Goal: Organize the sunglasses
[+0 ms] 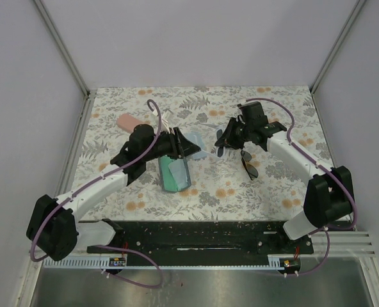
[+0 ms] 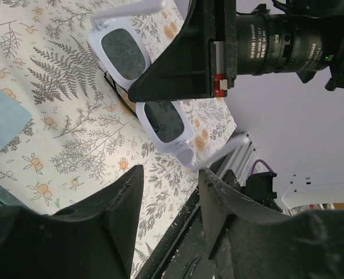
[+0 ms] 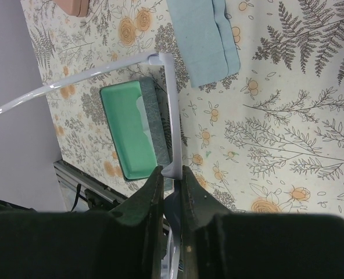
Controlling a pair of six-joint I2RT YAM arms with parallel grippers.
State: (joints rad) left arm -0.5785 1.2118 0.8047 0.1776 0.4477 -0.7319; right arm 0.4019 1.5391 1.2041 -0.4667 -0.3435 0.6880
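The pale-framed sunglasses (image 2: 186, 148) hang above the table with both temple arms unfolded. My right gripper (image 3: 172, 171) is shut on the frame (image 3: 171, 116), which I see edge-on there, one arm sweeping off to the left. My left gripper (image 2: 171, 171) is open near one hinge corner of that pair, with nothing between its fingers. Seen from above, the two grippers face each other, left (image 1: 180, 144) and right (image 1: 226, 139). The dark-lensed sunglasses (image 1: 249, 164) lie on the table under the right arm.
An open case with a green lining (image 1: 175, 174) lies below the held pair, also visible in the right wrist view (image 3: 125, 131). A light blue cloth (image 1: 198, 152) lies beside it. A pink case (image 1: 129, 121) sits at the back left. The black base rail (image 1: 196, 233) runs along the near edge.
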